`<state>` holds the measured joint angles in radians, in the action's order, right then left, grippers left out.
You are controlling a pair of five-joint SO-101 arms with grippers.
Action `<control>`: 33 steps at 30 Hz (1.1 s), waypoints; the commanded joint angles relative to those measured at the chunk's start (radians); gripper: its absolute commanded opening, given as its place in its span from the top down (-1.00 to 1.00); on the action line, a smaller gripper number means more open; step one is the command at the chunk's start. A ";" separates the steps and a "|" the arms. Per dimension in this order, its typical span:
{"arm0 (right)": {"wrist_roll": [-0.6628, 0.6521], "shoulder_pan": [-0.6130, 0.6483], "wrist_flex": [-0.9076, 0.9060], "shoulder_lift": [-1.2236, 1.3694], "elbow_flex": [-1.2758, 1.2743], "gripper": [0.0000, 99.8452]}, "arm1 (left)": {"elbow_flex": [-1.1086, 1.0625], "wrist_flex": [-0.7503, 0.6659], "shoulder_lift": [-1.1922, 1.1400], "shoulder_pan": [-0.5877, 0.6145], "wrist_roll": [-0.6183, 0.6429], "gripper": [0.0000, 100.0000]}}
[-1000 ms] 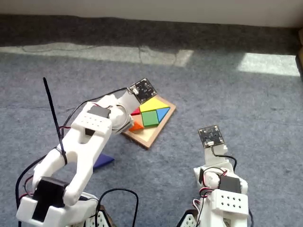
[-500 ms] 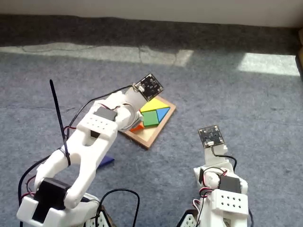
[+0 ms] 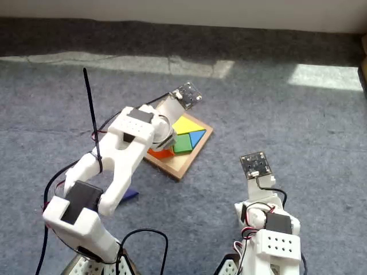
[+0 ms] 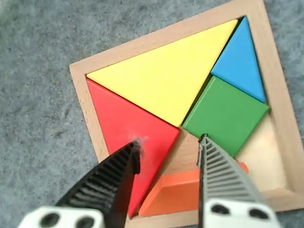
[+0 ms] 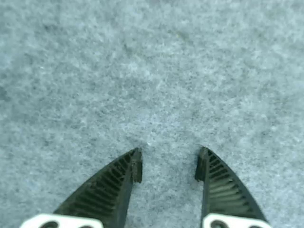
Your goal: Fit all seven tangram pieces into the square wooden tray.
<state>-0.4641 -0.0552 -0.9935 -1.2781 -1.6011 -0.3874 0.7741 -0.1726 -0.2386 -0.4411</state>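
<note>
Left arm has come down a little and its wrist has swung toward the upper right of the high view; right arm hasn't moved. Left claw (image 4: 169, 142) hangs well open and empty over the wooden tray (image 4: 78, 90), one tip above the red triangle (image 4: 126, 118), probably parked there to deal with the orange piece (image 4: 175, 192).

Tray sits mid-frame in the high view, turned like a diamond. Yellow triangle (image 4: 166, 80), blue triangle (image 4: 240, 61) and green square (image 4: 225, 114) lie flush.

Orange piece: long axis along the tray's lower-left rim; it looks tipped, not seated. Dark blue piece (image 3: 127, 195) lies on the grey surface (image 3: 275, 103), lower left, beside the left arm. Right claw (image 5: 169, 152) is open and empty over bare surface.
</note>
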 commanded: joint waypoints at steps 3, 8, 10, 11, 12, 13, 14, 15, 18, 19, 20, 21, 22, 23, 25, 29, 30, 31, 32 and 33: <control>0.000 -0.024 0.027 -0.002 -0.008 0.63 | 0.074 0.011 -0.050 0.015 0.003 0.57; 0.000 -0.024 0.027 -0.002 -0.008 0.63 | 0.165 0.014 -0.133 0.016 0.005 0.57; 0.000 -0.024 0.027 -0.002 -0.008 0.63 | 0.203 0.015 -0.162 0.016 0.006 0.57; 0.000 -0.024 0.027 -0.002 -0.008 0.63 | 0.219 0.015 -0.171 0.016 0.006 0.57; 0.000 -0.024 0.027 -0.002 -0.008 0.63 | 0.232 0.015 -0.180 0.016 0.008 0.57; 0.000 -0.024 0.027 -0.002 -0.008 0.63 | 0.240 0.015 -0.183 0.016 0.008 0.57; 0.000 -0.024 0.027 -0.002 -0.008 0.63 | 0.245 0.015 -0.180 0.016 0.008 0.57; 0.000 -0.024 0.027 -0.002 -0.008 0.63 | 0.245 0.015 -0.173 0.016 0.008 0.57; 0.000 -0.024 0.027 -0.002 -0.008 0.63 | 0.245 0.055 -0.120 0.018 0.008 0.57; 0.000 -0.024 0.027 -0.002 -0.008 0.63 | 0.245 0.081 -0.097 0.021 0.008 0.57; 0.000 -0.024 0.027 -0.002 -0.008 0.63 | 0.245 0.107 -0.071 0.025 0.008 0.57; 0.000 -0.024 0.027 -0.002 -0.008 0.63 | 0.243 0.130 -0.047 0.027 0.008 0.57; 0.000 -0.024 0.027 -0.002 -0.008 0.63 | 0.243 0.149 -0.024 0.028 0.008 0.57; 0.000 -0.024 0.027 -0.002 -0.008 0.63 | 0.243 0.166 -0.002 0.031 0.008 0.57; 0.000 -0.024 0.027 -0.002 -0.008 0.63 | 0.243 0.196 0.030 0.050 0.008 0.57; 0.000 -0.024 0.027 -0.002 -0.008 0.63 | 0.217 0.210 0.022 0.068 0.003 0.57; 0.000 -0.024 0.027 -0.002 -0.008 0.63 | 0.200 0.209 0.015 0.070 0.002 0.57; 0.000 -0.024 0.027 -0.002 -0.008 0.63 | 0.185 0.209 0.007 0.071 0.002 0.57; 0.000 -0.024 0.027 -0.002 -0.008 0.63 | 0.168 0.209 -0.001 0.071 0.002 0.57; 0.000 -0.024 0.027 -0.002 -0.008 0.63 | 0.159 0.209 -0.010 0.070 0.002 0.57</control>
<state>-0.4641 -0.0552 -0.9935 -1.2781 -1.6011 -0.2217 0.9766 -0.1926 -0.1788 -0.4411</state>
